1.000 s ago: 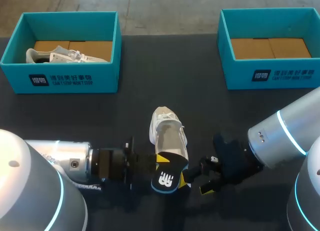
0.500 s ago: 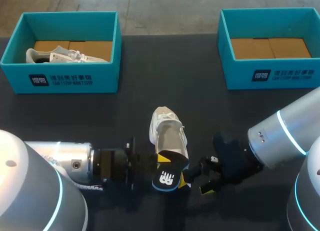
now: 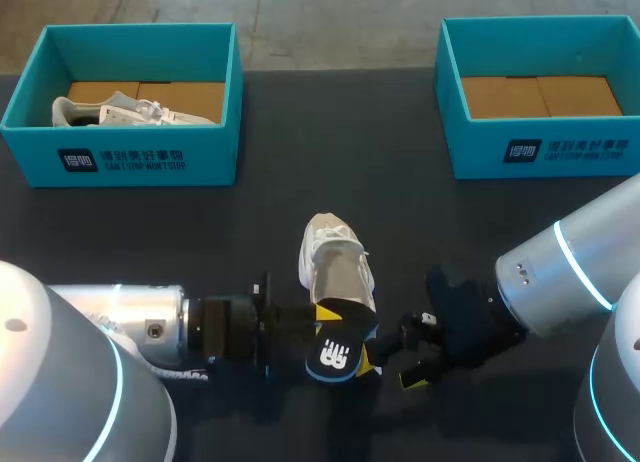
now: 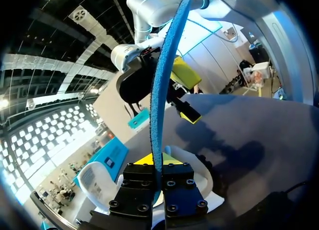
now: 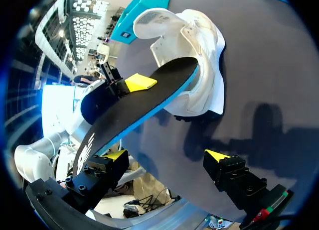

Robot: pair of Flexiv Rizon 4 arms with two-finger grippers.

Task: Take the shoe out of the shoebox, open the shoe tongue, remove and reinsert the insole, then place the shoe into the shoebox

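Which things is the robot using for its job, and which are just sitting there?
Job: white sneaker on the table, black blue-backed insole, left claw gripping it, empty teal cardboard shoebox.
Sitting there: other teal shoebox, pale sneaker inside it.

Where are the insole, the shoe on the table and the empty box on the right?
insole [image 3: 336,350]: head view, on its black top face.
shoe [image 3: 336,267]: head view, on the middle of its upper.
empty box [image 3: 545,150]: head view, on its front wall.

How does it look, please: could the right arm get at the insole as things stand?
Probably yes: the right gripper is open right beside the insole, which sticks out of the shoe in the left gripper's hold, and nothing lies between them.
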